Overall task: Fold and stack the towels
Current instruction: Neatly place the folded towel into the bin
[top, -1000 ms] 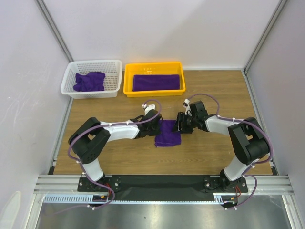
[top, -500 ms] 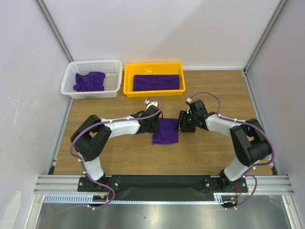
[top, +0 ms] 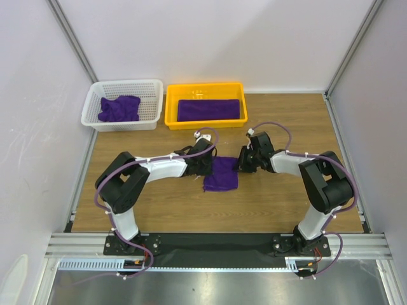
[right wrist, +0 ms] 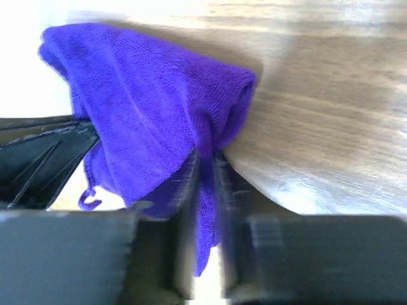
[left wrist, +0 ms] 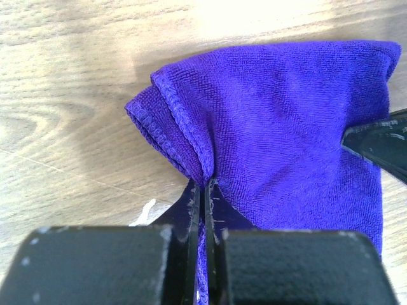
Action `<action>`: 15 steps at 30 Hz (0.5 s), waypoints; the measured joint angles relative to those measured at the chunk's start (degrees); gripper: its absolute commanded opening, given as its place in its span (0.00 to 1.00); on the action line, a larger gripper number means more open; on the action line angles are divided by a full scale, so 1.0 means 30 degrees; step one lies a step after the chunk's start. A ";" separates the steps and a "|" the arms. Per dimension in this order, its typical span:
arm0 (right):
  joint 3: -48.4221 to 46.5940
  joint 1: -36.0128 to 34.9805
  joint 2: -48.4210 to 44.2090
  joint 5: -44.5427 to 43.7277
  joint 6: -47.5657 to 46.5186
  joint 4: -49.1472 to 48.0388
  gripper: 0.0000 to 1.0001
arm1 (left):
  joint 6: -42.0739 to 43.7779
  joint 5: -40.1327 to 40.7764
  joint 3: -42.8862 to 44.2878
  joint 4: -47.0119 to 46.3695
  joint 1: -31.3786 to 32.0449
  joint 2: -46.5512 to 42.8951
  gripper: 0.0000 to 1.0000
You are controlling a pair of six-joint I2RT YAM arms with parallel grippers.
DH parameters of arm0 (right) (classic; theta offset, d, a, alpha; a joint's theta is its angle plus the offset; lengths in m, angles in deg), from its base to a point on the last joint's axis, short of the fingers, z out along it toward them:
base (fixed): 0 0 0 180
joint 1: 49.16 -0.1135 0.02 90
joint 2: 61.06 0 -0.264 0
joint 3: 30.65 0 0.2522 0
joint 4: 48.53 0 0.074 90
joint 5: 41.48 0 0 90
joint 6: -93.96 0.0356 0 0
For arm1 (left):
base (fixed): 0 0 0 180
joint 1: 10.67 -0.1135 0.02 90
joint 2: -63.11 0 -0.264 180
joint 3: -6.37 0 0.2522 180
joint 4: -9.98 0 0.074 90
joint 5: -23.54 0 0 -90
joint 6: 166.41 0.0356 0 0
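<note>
The folded towel (top: 220, 173) lies mid-way on the tabletop (top: 280, 203), bare wood all around. The left fingers (left wrist: 178, 213) clamp its left edge. The right fingers (right wrist: 230, 190), wider apart a second ago, now pinch its right edge.

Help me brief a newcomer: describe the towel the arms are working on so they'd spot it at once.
Find the wooden table, then its middle, where the left gripper and right gripper face each other: the purple towel lies between them. Unlike the folded towel in the yellow tray and the crumpled towel in the white basket, it sits on bare wood, pinched at both sides.
</note>
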 measured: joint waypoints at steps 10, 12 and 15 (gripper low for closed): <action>-0.0765 0.0226 0.0306 -0.0007 -0.0029 0.1086 0.00 | 0.0080 -0.0291 0.0000 -0.0226 -0.0124 -0.0102 0.00; -0.1260 0.0423 0.0233 -0.0240 -0.0240 0.2178 0.00 | 0.0306 -0.0284 0.0000 -0.0226 -0.0131 -0.0262 0.00; -0.2674 0.0896 0.0007 -0.0546 -0.0678 0.3883 0.00 | 0.0576 -0.0270 0.0146 -0.0335 -0.0226 -0.0809 0.00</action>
